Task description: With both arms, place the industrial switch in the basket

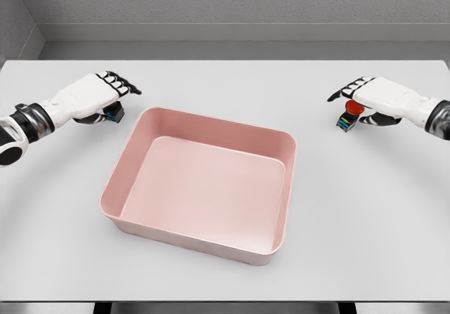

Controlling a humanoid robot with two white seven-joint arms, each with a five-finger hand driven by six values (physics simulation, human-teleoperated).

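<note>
A pink basket (204, 187) sits on the white table (365, 216), roughly midway between the left and right edges and somewhat toward the near edge, turned a little askew to the table's sides. Its inside shows only its own pale floor and walls.

The left arm reaches in from the left edge, forearm lying low over the table and angled toward the far side. The left hand (98, 96) is palm-down, its dark-tipped fingers (125, 86) stretched out toward the middle of the table. Under the palm sits a small dark object (112, 114) with a touch of blue; it is mostly hidden, so I cannot tell whether the hand grips it or merely covers it.

The right arm mirrors this from the right edge. The right hand (373, 97) is also palm-down, fingers pointing toward the table's middle. Beneath it is an industrial switch (349, 116) with a red mushroom cap and a dark body marked with blue and green, standing on the table well apart from the basket. The thumb and fingers bracket the cap, but whether they clamp it I cannot tell.
</note>
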